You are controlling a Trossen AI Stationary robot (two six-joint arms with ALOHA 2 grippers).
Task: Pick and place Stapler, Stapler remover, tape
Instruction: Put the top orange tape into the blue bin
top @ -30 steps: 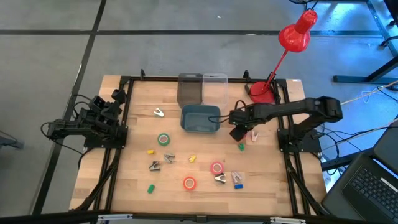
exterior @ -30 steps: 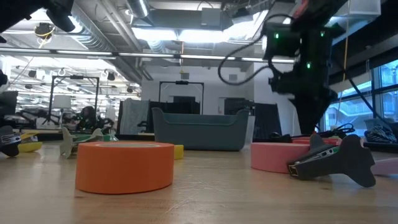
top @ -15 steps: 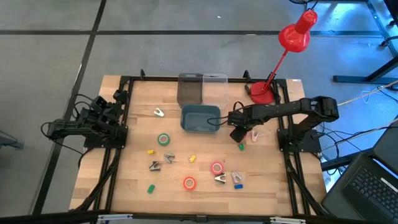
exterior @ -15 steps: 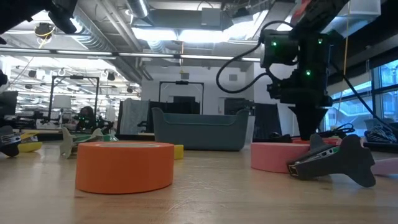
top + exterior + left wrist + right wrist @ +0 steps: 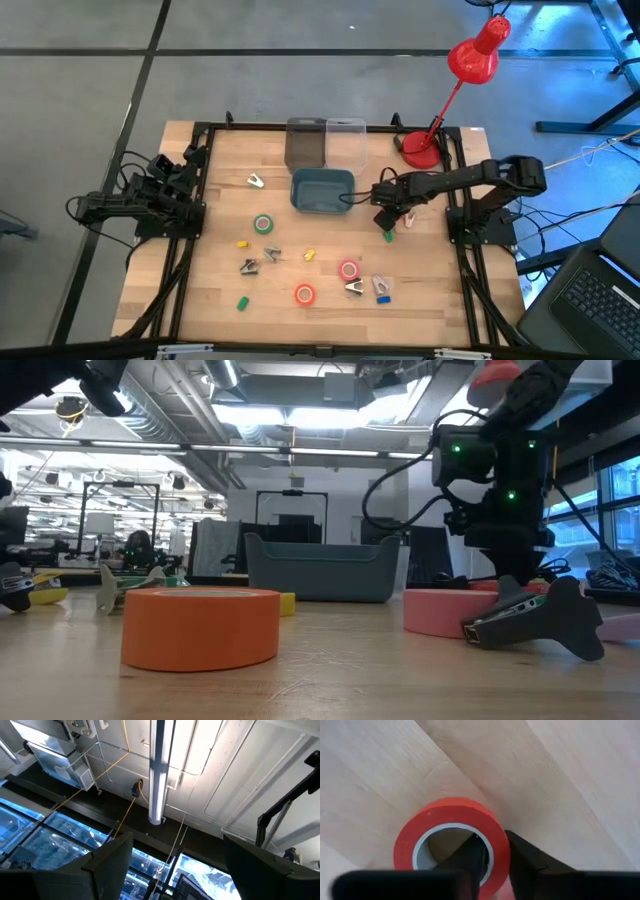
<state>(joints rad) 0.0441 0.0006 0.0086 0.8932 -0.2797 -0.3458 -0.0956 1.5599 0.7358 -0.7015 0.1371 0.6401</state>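
Grey floor [image 5: 80, 90] w/ seams, red desk lamp [image 5: 478, 52] (table's far corner).

I am looking at a red tape roll [image 5: 451, 841] with a pale grey core between my dark fingers [image 5: 525, 856], on a pale wooden table [image 5: 220, 220]. Farther off I am seeing a green roll [image 5: 263, 224], two more red rolls [image 5: 304, 294], a slate-blue bin [image 5: 322, 190] and a red lamp [image 5: 470, 58].
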